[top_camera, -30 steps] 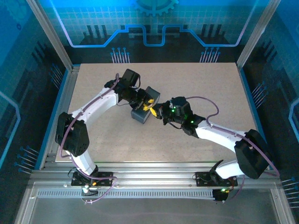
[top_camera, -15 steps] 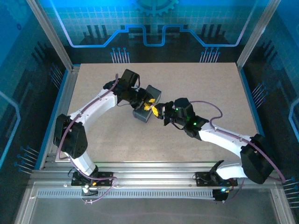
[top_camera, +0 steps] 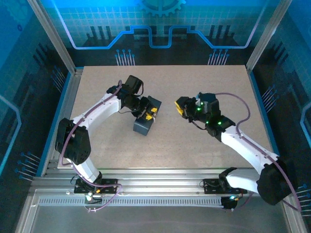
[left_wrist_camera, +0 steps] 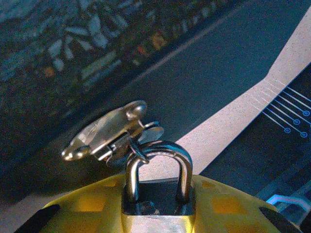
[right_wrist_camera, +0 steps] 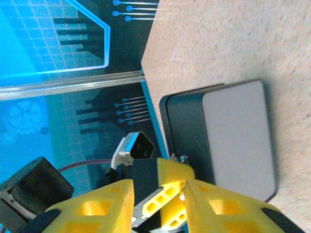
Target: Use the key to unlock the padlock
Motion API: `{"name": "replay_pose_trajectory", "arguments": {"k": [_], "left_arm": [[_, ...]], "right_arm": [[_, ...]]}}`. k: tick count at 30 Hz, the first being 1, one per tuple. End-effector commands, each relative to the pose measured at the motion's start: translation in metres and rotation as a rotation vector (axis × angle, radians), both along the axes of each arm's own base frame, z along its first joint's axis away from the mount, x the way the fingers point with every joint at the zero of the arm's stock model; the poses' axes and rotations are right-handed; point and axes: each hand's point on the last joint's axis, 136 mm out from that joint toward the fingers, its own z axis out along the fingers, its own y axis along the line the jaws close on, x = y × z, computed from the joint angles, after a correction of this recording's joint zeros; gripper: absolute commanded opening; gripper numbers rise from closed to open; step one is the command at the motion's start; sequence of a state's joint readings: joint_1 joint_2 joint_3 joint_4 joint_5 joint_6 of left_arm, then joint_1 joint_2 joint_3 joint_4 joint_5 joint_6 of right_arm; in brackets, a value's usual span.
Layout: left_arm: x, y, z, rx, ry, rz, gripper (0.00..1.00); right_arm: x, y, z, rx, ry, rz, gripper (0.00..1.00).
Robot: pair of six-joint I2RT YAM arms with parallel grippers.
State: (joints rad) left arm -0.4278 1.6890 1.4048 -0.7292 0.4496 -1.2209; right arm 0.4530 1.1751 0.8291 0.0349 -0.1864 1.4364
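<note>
The padlock (left_wrist_camera: 156,203), its shackle seated in both holes and a metal latch jutting from the loop toward 10 o'clock, sat clenched between the yellow fingers (left_wrist_camera: 82,216) of the left gripper (top_camera: 149,112), at the edge of a dark tin (top_camera: 142,126) lying on the table (top_camera: 209,82). At 3 o'clock from it, well apart, the right gripper (top_camera: 180,105) hung with fingers parted and empty.

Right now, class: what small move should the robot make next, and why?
Probably move the right gripper, which is open and standing apart, toward the key for the padlock, and pinch it. The left gripper clamps the padlock body, so only the key needs taking.
</note>
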Motion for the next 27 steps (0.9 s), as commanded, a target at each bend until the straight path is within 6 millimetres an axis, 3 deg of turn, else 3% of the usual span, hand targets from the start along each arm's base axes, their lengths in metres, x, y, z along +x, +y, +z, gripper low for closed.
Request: {"name": "replay_pose_trajectory", "arguments": {"k": [1, 5, 9, 12, 15, 20, 27], "left_arm": [[-0.004, 0.003, 0.026, -0.034, -0.055, -0.03, 0.0], [-0.008, 0.002, 0.028, -0.031, -0.049, -0.059, 0.0], [-0.013, 0.002, 0.026, -0.022, -0.024, -0.084, 0.0], [-0.015, 0.002, 0.024, -0.018, -0.003, -0.094, 0.0], [-0.018, 0.003, 0.024, -0.005, 0.02, -0.098, 0.0], [-0.02, 0.004, 0.023, 0.012, 0.054, -0.1, 0.0], [-0.021, 0.005, 0.022, 0.018, 0.071, -0.097, 0.0]], "right_arm": [[-0.014, 0.005, 0.024, -0.407, -0.335, 0.343, 0.33], [-0.029, 0.024, 0.021, -0.766, -0.657, 0.715, 0.33], [-0.047, 0.045, -0.006, -1.121, -0.983, 1.014, 0.31], [-0.058, 0.059, -0.028, -1.336, -1.264, 1.138, 0.33], [-0.056, 0.069, -0.031, -1.439, -1.462, 1.097, 0.33], [-0.043, 0.076, -0.025, -1.546, -1.568, 0.964, 0.33], [-0.04, 0.087, -0.021, -1.622, -1.644, 0.939, 0.33]]}}
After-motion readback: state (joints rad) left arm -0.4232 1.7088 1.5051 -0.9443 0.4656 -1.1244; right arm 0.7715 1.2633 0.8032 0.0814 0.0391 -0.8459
